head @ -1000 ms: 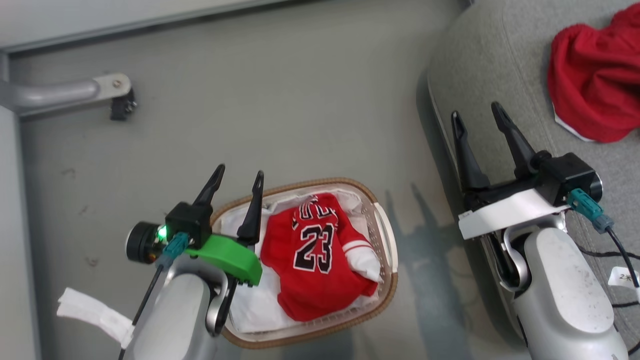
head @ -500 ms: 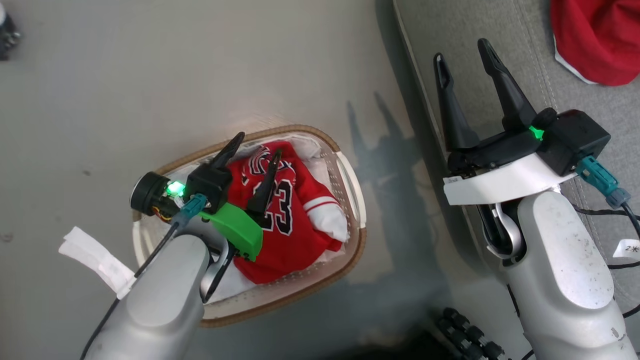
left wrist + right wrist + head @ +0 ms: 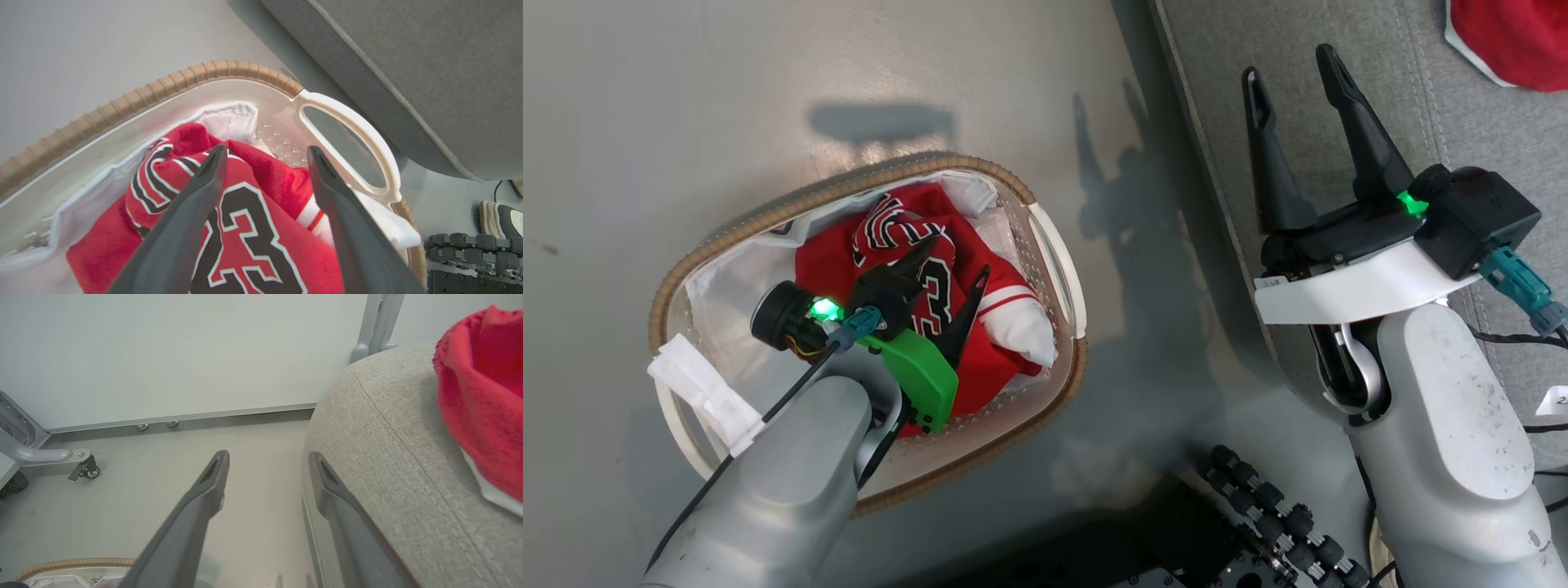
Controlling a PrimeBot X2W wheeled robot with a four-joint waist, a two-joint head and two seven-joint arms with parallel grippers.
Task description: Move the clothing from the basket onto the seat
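Note:
A red jersey [image 3: 894, 220] with a black "23" [image 3: 253, 228] lies bunched in the white basket, whose brown rim [image 3: 866, 175] curves around it on the floor. My left gripper [image 3: 957, 255] is open and low inside the basket, and its fingers straddle the jersey's number [image 3: 266, 150]. A white liner sheet [image 3: 735, 278] lies under the jersey. My right gripper [image 3: 1287, 63] is open and holds nothing; it hovers at the grey seat's [image 3: 1421, 98] left edge [image 3: 268, 454]. A second red garment [image 3: 1511, 41] with white trim rests on the seat [image 3: 482, 400].
The seat's side [image 3: 408, 61] stands close to the basket's white handle [image 3: 347, 134]. My base with black rollers [image 3: 1258, 506] sits just below the basket. A grey frame leg with a castor [image 3: 81, 467] stands by the far wall.
The head camera has tilted, shifting the whole picture. My left gripper has gone from the basket's left rim down into it over the jersey, still open. The right gripper stays open.

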